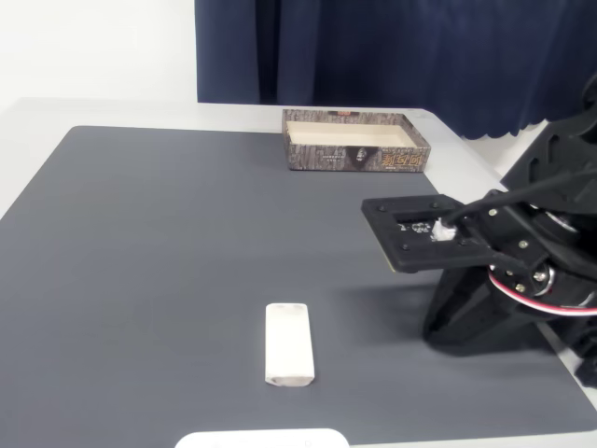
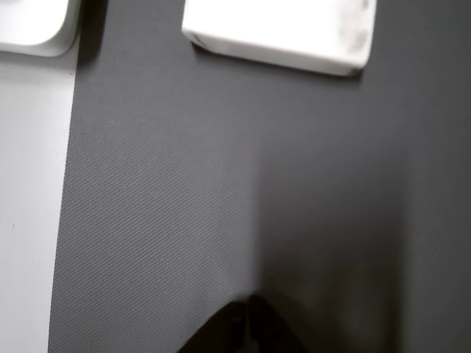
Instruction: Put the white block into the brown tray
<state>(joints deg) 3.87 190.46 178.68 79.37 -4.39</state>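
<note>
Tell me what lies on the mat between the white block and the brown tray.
Nothing: in the fixed view, only bare dark mat stretches from the white block up to the brown tray.

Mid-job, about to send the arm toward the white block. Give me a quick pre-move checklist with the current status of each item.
1. White block lying free on the dark mat, nothing on it: ok.
2. Brown tray upright at the far edge of the mat, cream inside looks free of objects: ok.
3. Claw holding nothing: ok by the wrist view; whether it is open or shut: shut, the dark tips show together at the bottom edge.
4. Claw lined up over the block: not ok; in the wrist view the block sits at the top edge, well ahead of the tips.
5. Flat white object at the near mat edge clear of the block: ok, a gap shows.
</note>
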